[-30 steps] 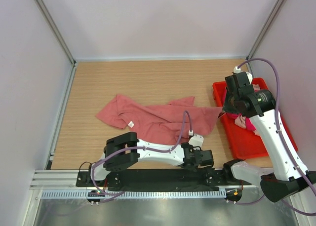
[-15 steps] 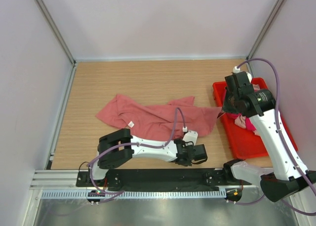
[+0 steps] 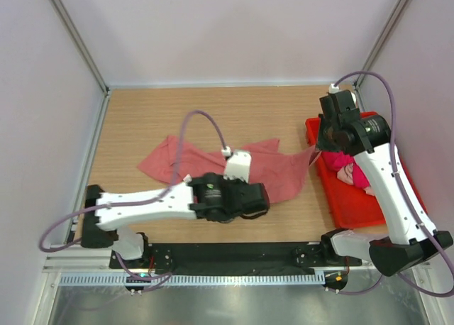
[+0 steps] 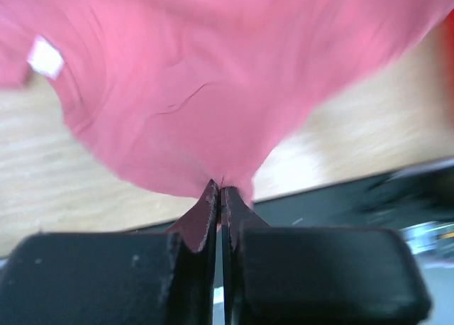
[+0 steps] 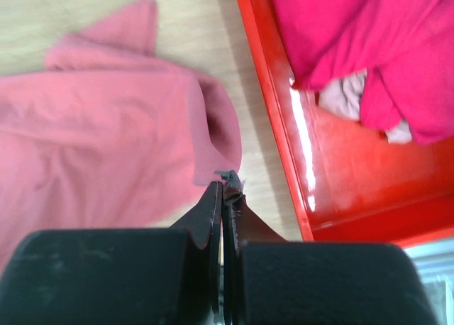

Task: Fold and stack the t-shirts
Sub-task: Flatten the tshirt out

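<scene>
A large salmon t-shirt [image 3: 213, 165] lies crumpled on the wooden table, filling the left wrist view [image 4: 213, 91]. My left gripper [image 3: 264, 199] is shut on its near hem, which is pinched between the fingertips [image 4: 220, 189]. My right gripper [image 3: 316, 152] is shut on the shirt's right corner next to the bin; the cloth edge [image 5: 213, 147] runs into the closed tips [image 5: 228, 182]. A magenta t-shirt [image 3: 340, 160] [image 5: 397, 48] and a pale pink one [image 3: 347, 174] [image 5: 344, 98] lie bunched in the red bin.
The red plastic bin [image 3: 340, 211] [image 5: 340, 197] stands at the table's right edge, close to the right gripper. A white label [image 3: 188, 178] [image 4: 45, 57] shows on the salmon shirt. The black mounting rail [image 3: 234, 254] runs along the near edge. Walls enclose the table.
My left arm swung up from the near rail onto the salmon shirt and its gripper went from open to shut on the hem. The right gripper shifted slightly up and left, still holding the corner.
</scene>
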You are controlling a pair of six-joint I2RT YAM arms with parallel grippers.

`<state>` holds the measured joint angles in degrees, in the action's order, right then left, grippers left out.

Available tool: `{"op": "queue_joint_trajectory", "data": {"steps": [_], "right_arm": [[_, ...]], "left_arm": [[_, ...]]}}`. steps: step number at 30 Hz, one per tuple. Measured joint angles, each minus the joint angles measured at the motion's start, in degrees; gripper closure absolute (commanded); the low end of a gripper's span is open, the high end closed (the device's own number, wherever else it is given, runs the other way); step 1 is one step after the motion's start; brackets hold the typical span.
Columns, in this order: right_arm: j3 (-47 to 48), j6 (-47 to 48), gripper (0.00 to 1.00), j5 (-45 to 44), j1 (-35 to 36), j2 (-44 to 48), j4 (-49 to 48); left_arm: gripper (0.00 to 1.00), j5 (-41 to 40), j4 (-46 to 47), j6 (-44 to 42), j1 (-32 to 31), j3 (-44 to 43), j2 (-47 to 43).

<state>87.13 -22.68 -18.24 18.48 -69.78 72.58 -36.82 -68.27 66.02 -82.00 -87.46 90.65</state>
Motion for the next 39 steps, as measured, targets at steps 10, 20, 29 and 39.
{"op": "queue_joint_trajectory", "data": {"steps": [10,20,29,39], "right_arm": [[25.1,2.2,0.99,4.5,0.0,-9.4,-5.3],[38.1,1.8,0.99,15.0,0.0,-5.4,-16.8],[43.1,1.1,0.99,21.9,0.0,1.3,-29.0],[40.2,-0.3,0.99,24.1,0.0,5.3,-35.0]], "left_arm": [[1.00,-22.8,-7.6,-7.6,4.3,-22.0,-18.9],[1.00,-33.0,16.6,-59.4,4.5,-32.9,-32.2],[1.00,-29.6,38.2,-87.4,4.5,-56.0,-24.2],[1.00,-24.3,52.4,-98.1,2.0,-51.9,-27.9]]}}
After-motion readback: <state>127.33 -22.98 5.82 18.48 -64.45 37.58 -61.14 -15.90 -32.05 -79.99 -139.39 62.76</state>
